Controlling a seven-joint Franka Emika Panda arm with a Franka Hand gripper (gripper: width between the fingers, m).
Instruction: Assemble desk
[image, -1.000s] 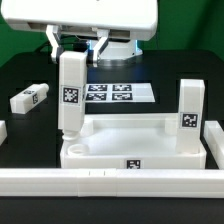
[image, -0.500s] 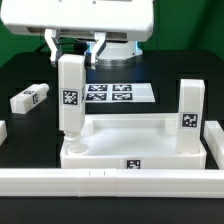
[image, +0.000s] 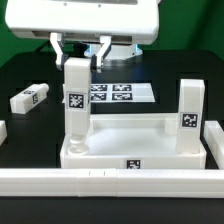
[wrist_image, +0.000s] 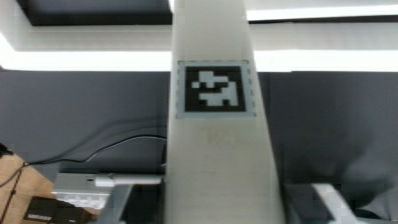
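My gripper (image: 80, 58) is shut on the top of a white square-section leg (image: 75, 100), which it holds upright. The leg's lower end sits at the corner socket on the exterior view's left of the white tray-like tabletop (image: 165, 158). Whether that end is seated in the socket I cannot tell. In the wrist view the leg (wrist_image: 217, 120) with its tag fills the middle, and my gripper (wrist_image: 222, 205) has a finger on each side of it. A second leg (image: 190, 108) stands upright at the tabletop's near corner on the exterior view's right.
Another leg (image: 30, 98) lies flat on the black table at the exterior view's left. The marker board (image: 110, 93) lies behind the tabletop. A long low white rail (image: 110, 181) runs along the front, with a white piece (image: 215, 150) at its end on the exterior view's right.
The gripper has moved down a little with the leg. The leg stood straight before and still stands straight over the socket.
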